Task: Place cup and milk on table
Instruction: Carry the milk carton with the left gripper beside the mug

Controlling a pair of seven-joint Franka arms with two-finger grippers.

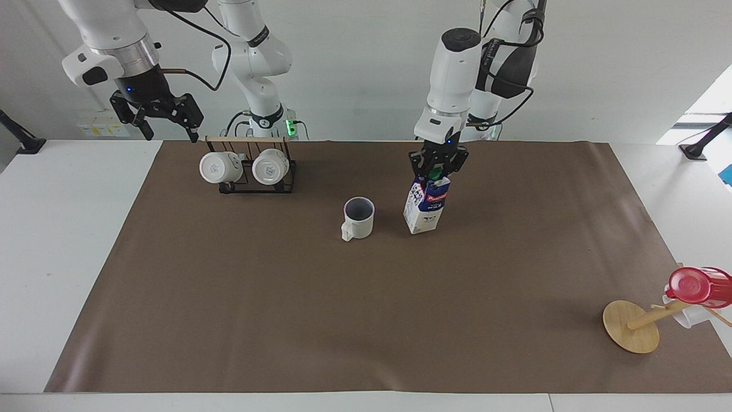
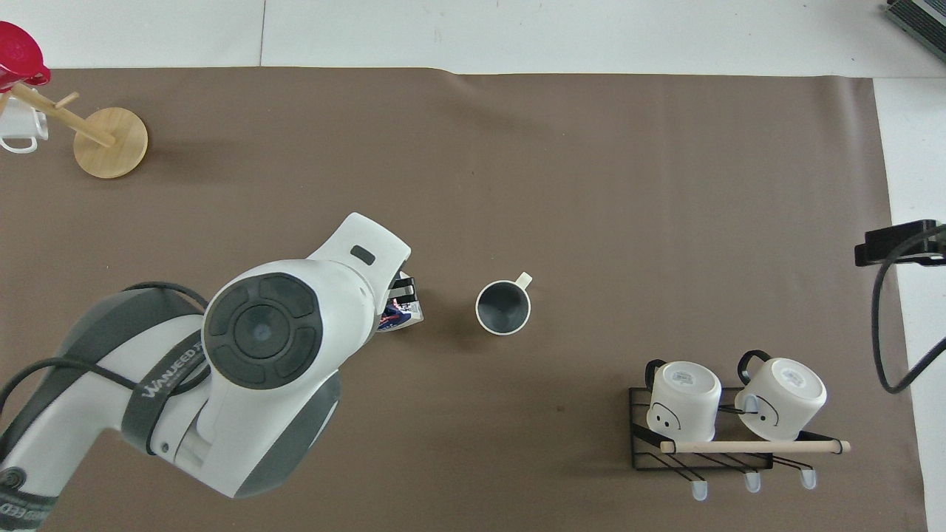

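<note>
We find the milk (image 1: 426, 206) carton upright beside the cup (image 1: 358, 218), toward the left arm's end of the table, with a clear gap between the two. Its base sits at or just above the brown sheet (image 1: 366, 297); we cannot tell whether it bears weight there. The left gripper (image 1: 437, 166) is clamped on the carton's top, at the green cap, with the arm coming down over it. In the overhead view the arm's wrist covers most of the carton, and only a corner of the milk (image 2: 403, 307) shows past it.

The cup (image 2: 503, 307) stands upright on the sheet near the middle of the table (image 1: 74, 229), its dark inside facing up and its loop handle turned away from the robots. Nothing grips it.

We note the right gripper (image 1: 160, 117) raised in the air at the right arm's end, near the table's edge at the robots' side and beside the black wire rack (image 1: 257, 177). Its fingers are spread apart and hold nothing; that arm waits. The rack carries two white mugs (image 1: 217, 167) lying on their sides under a wooden rod.

At the left arm's end, farther from the robots, a wooden stand (image 1: 632, 326) with a round base holds a red translucent cup (image 1: 695, 286) and a white mug partly hidden behind it.
</note>
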